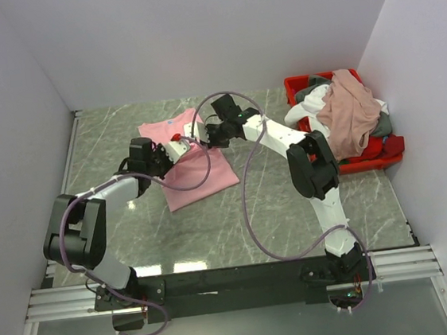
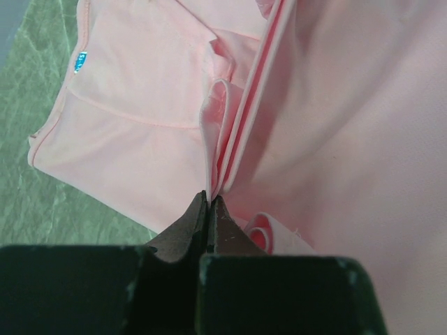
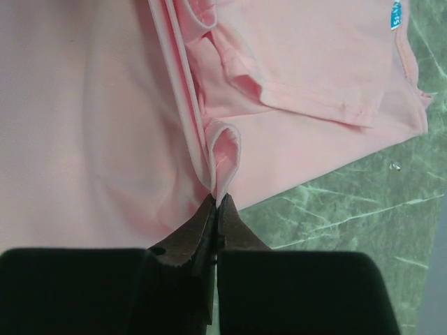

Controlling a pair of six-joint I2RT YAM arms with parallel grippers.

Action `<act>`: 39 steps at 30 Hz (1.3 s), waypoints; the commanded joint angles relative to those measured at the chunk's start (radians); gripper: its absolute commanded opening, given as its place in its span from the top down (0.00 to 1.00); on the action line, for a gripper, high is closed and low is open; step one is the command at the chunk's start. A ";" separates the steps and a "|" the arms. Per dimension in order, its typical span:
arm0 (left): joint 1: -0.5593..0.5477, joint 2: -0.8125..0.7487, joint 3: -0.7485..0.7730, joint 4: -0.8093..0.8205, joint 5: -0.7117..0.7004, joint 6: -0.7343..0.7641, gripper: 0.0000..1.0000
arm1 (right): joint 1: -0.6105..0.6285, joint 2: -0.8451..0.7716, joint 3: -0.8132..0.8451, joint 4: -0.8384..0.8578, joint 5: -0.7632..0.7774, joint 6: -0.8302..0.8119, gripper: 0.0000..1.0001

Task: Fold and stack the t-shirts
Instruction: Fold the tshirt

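Left claw (image 2: 209, 199), right claw (image 3: 216, 202) both pinching pink t-shirt (image 2: 133, 132) fold; red bin (image 1: 295, 89) heaped with shirts (image 1: 350, 114).

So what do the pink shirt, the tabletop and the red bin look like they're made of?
The pink t-shirt: soft matte knit cloth, likely cotton jersey; it drapes in folds with stitched hems. The tabletop: hard and glossy, green marble look with pale veins, possibly printed laminate. The red bin: rigid moulded plastic, judging by its straight, smooth rim.

Light was bright and even; glare marked the table (image 1: 257, 155) near the bases; shirt (image 2: 140, 105) folds cast soft shadows.
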 commanded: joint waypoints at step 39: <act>0.051 -0.166 0.097 -0.165 0.028 -0.569 0.35 | -0.080 -0.252 -0.252 -0.008 -0.211 0.409 0.36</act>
